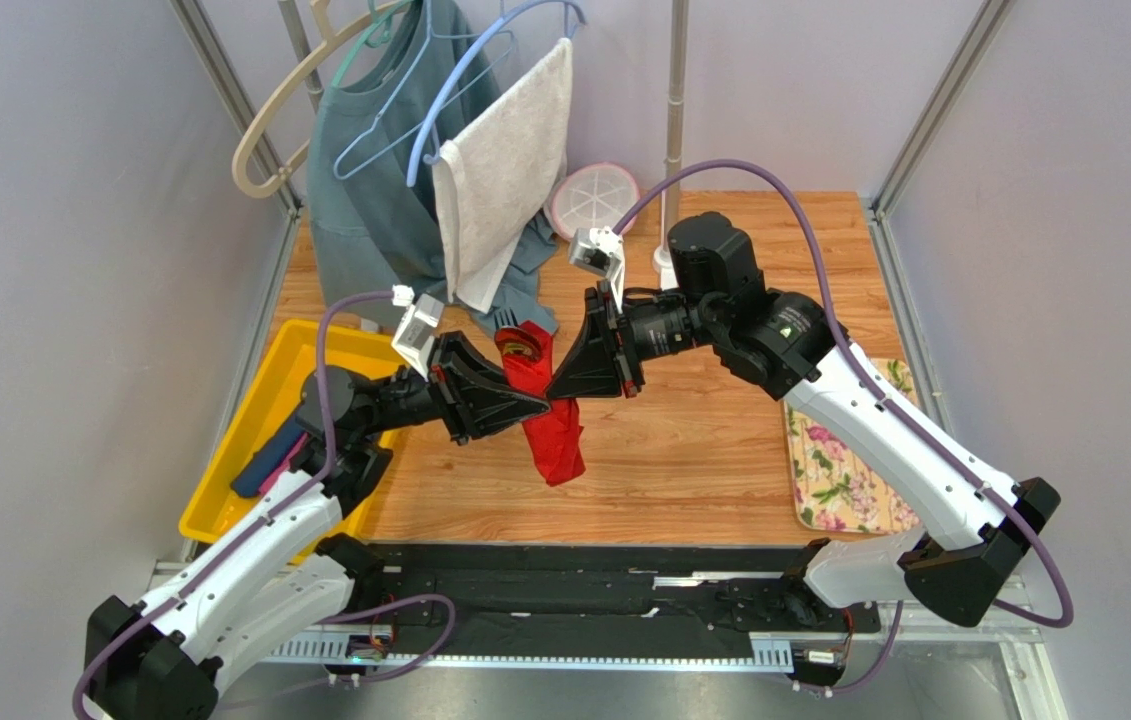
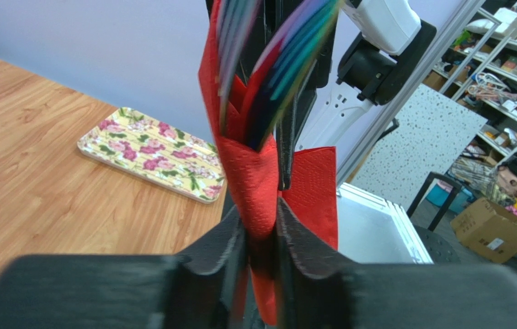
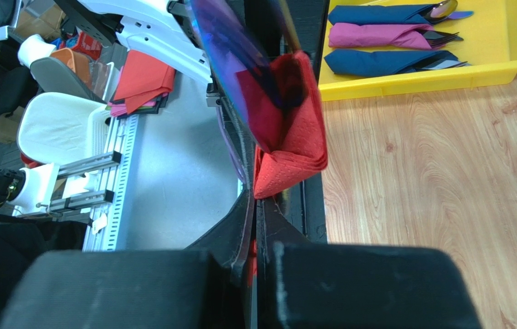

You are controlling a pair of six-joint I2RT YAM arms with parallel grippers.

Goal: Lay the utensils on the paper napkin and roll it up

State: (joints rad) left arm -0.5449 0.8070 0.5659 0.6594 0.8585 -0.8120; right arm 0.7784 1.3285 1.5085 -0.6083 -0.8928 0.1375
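Above the table (image 1: 706, 465), left hand (image 1: 520, 393) and right hand (image 1: 574, 369) clamp the napkin (image 1: 558, 444).

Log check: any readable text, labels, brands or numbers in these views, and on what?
No text can be read in any view.
Sticker on the cardboard box, left wrist view: too small to read.
Green mark on the right arm, top view: too small to read.
The paper napkin and the yellow bin: no lettering visible.
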